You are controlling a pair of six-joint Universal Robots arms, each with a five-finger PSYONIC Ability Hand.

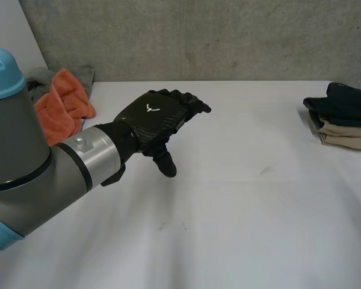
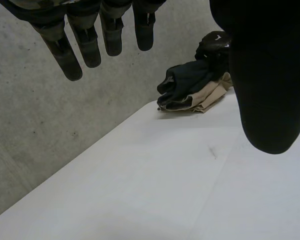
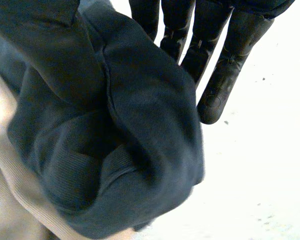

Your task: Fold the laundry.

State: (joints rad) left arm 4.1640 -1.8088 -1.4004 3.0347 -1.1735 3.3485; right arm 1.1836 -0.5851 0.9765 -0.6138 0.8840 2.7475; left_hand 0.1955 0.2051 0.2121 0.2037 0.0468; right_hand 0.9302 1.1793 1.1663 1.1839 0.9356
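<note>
Left hand (image 1: 153, 120) spread over white table (image 1: 228, 211), frame centre-left, holding nothing.
Right hand (image 3: 230, 65) fingers straight against folded navy cloth (image 3: 130, 165) atop beige cloth (image 1: 349, 137), right edge; crumpled orange towel (image 1: 63, 105) upper left.

Left hand (image 2: 270, 90), fingers (image 2: 62, 55) straight, above white table (image 2: 140, 190); folded clothes stack (image 2: 186, 84) beyond.

Well apart from the dark garment (image 1: 340, 101), the left arm (image 1: 24, 156) is hiding part of the orange cloth (image 1: 63, 108) and the grey cloth (image 1: 43, 77). The dark garment and the beige garment (image 1: 349, 135) under it are running off the head view's edge. The dark garment is also filling much of the right wrist view, leaving the hand's grip unreadable.
</note>
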